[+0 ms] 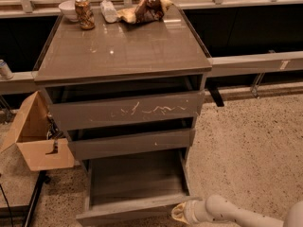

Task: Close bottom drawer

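Note:
The bottom drawer (137,178) of a grey-brown cabinet stands pulled far out, its grey wood-grain floor showing and its slim plain front (128,212) at the bottom of the view. My gripper (182,213) is at the drawer front's right end, low in the view, touching or very near it. My white arm (246,214) reaches in from the lower right. Above the drawer are a mid-height front (132,143) and a taller front with white scratches (128,110).
The cabinet top (123,46) bears a can (84,13), a white bowl (68,8), a bottle (109,11) and a crumpled bag (147,8). An open cardboard box (35,136) hangs at the cabinet's left. Speckled floor (246,145) lies to the right.

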{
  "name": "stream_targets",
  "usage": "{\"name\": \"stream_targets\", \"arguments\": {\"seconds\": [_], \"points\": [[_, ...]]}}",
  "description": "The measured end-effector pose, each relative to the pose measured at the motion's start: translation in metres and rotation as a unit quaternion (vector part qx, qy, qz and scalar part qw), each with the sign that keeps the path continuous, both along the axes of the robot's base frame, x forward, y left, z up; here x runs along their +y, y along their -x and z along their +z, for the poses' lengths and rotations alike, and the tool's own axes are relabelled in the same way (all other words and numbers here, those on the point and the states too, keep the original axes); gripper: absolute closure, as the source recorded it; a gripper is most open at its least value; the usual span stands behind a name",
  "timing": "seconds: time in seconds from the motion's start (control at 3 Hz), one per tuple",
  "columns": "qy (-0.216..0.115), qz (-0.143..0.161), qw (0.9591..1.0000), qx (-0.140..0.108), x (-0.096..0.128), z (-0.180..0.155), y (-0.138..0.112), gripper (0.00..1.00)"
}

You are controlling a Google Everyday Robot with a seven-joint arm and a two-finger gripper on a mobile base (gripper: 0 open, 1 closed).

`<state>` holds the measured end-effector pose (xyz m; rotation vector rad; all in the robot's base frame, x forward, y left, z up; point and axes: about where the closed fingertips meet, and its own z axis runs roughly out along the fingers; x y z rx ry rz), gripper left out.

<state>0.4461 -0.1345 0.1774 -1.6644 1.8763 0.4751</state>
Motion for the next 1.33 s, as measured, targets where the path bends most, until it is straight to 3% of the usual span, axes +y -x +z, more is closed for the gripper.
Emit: {"name": "stream_targets", "arguments": {"seconds": [0.33,1.33], "points": [[-0.009,0.011,0.9999,-0.009,0.0078,0.0004,-0.0031,0.83],[-0.009,0.012,0.9998,-0.010,0.0081,0.0004,-0.0031,0.00]]}}
